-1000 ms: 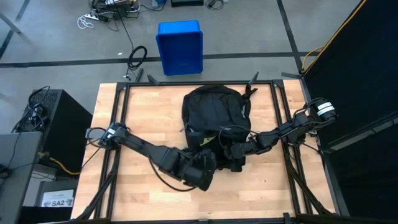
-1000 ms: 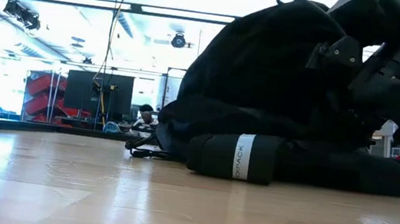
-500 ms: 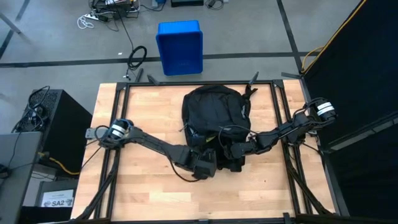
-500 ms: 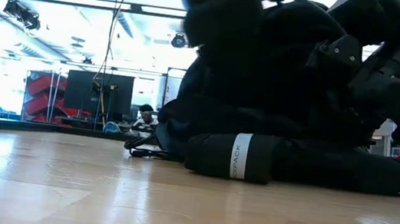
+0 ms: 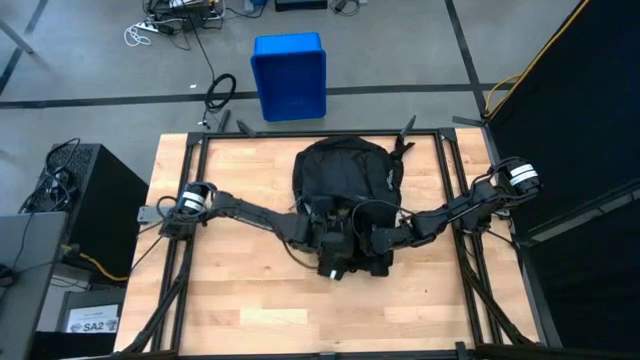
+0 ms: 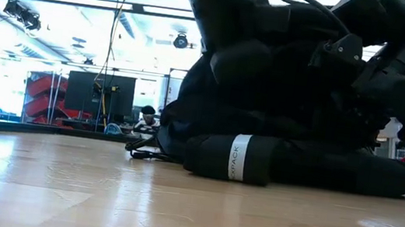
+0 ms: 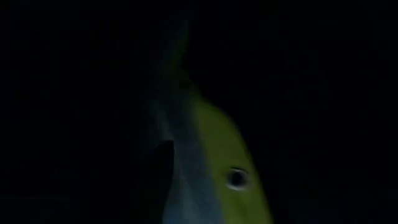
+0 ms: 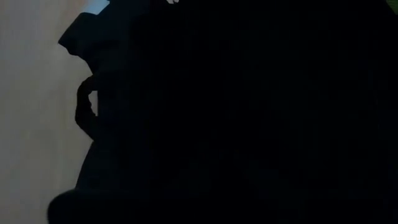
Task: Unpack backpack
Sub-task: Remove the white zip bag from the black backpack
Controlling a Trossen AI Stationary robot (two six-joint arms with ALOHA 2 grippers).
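A pale wooden table (image 5: 220,300) carries a large black fabric backpack (image 5: 345,175), rounded and oval, lying near its middle toward the far edge. Beyond that edge, on the grey floor, stands a blue plastic bin (image 5: 289,76). Both dark arms reach in over the pack's near end. The left gripper (image 5: 333,262) is there among the fabric; whether its fingers are spread I cannot tell. The right gripper (image 5: 378,243), beside it, is pressed together against the backpack; whether it pinches anything is hidden. A black roll with a white band (image 6: 237,158) lies in front.
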